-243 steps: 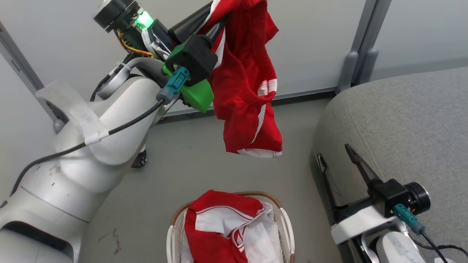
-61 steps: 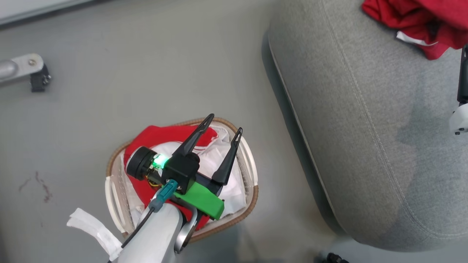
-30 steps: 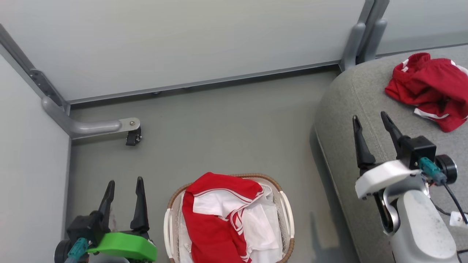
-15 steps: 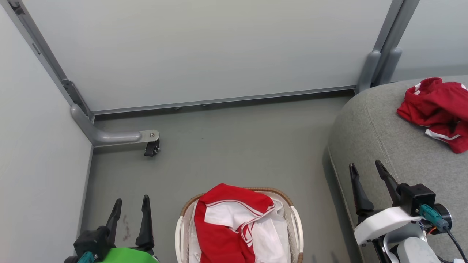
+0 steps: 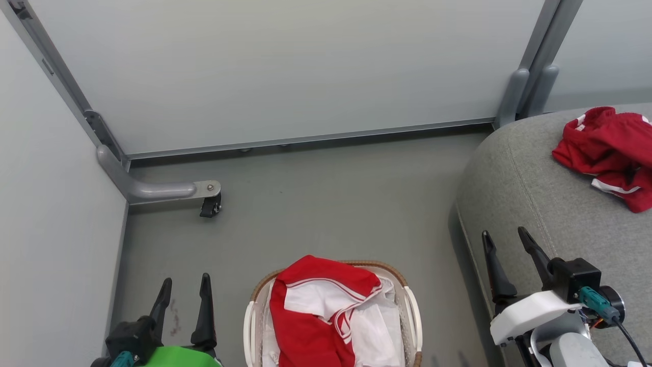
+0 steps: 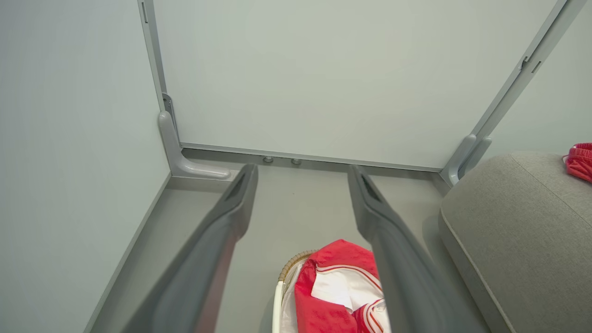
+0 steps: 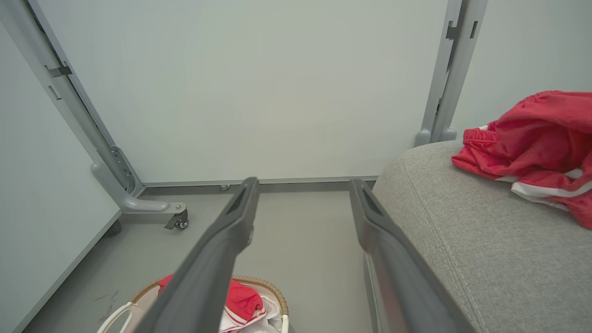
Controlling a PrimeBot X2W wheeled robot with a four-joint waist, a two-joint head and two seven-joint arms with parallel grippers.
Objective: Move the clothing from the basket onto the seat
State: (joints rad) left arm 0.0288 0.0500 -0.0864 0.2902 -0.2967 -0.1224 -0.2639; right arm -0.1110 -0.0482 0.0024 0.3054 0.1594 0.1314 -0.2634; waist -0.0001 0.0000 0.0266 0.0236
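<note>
The red shorts lie crumpled on the grey seat, well in from its rounded corner, so half the job looks done. The larger red-and-white jersey sits heaped in the basket, with folds rising above the top, which should give the fingers an easy pinch from above. The left gripper hangs over the floor beside the basket and the right gripper is by the seat's near side. Both have jaws spread wide and empty, probably parked clear before a fresh reach. Where the jersey ends and the white lining begins is hard to tell.
</note>
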